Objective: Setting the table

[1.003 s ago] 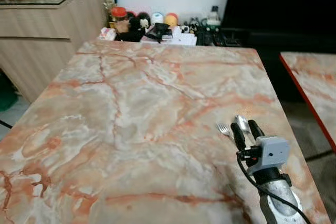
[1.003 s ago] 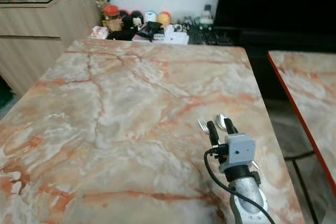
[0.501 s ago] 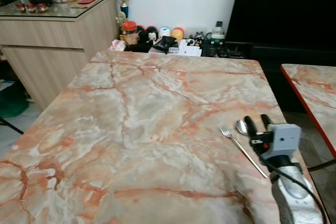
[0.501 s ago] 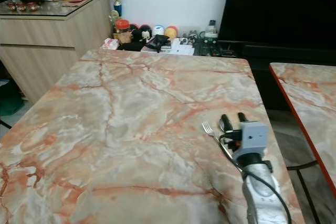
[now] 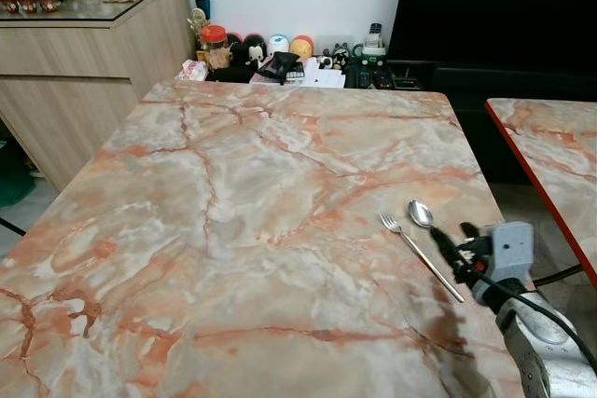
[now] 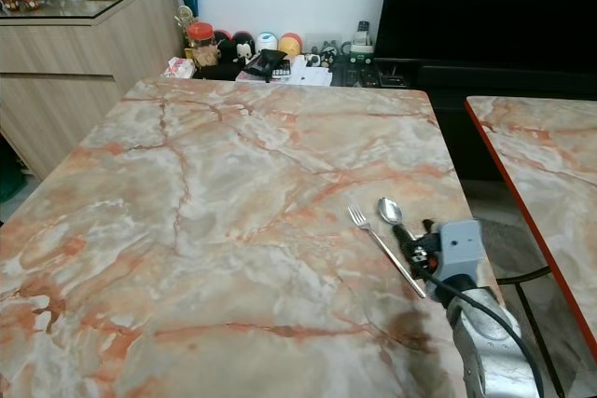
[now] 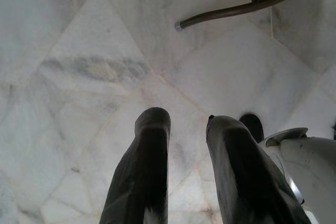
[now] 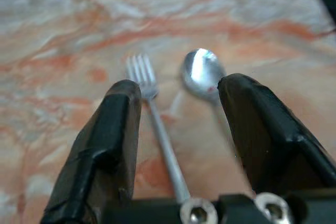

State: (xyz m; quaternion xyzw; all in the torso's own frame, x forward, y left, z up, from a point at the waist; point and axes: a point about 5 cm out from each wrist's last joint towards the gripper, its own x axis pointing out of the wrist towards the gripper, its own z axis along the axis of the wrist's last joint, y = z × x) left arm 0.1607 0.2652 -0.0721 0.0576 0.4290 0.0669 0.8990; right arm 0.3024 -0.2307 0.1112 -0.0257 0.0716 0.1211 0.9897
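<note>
A cabinet is seen at the upper left, and small toys are lined at the far edge of the marble table. A second table stands at the right. A silver fork and spoon are laid side by side at the lower right, near the table edge. The right gripper is held spread wide just behind their handles, nothing gripped. The left gripper is parted too, empty, above the floor.
</note>
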